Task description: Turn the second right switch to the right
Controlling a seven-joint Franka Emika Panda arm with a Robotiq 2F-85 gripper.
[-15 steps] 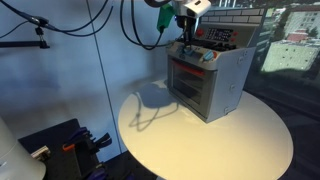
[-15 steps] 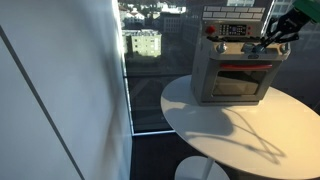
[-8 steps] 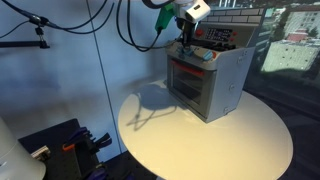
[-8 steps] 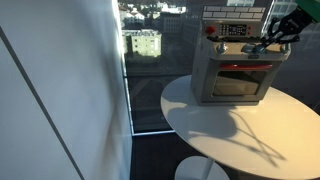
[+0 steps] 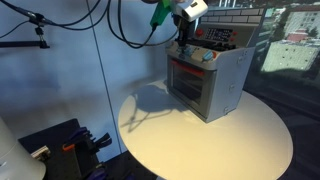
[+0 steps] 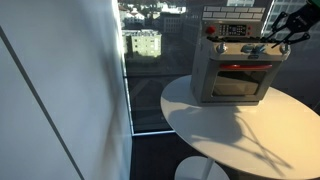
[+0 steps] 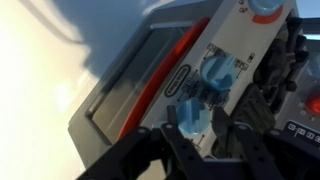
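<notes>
A grey toy oven [image 5: 208, 82] stands on the round white table [image 5: 200, 140]; it also shows in the other exterior view [image 6: 238, 75]. Its slanted top panel carries a red knob [image 7: 265, 8] and blue switch knobs [image 7: 220, 70]. My gripper [image 7: 203, 125] reaches down onto the panel in both exterior views [image 5: 183, 42] [image 6: 268, 40]. In the wrist view its dark fingers [image 7: 168, 140] open on either side of the nearest blue knob [image 7: 190, 115].
A window with a city view lies behind the oven [image 6: 145, 45]. Cables hang at the back [image 5: 100, 30]. The table edge [image 6: 180, 110] drops off in front of the oven. Black gear sits on the black stand by my base.
The wrist and the green part of the arm have shifted a little left and upward. The gripper stays at the same blue knob on the panel.
</notes>
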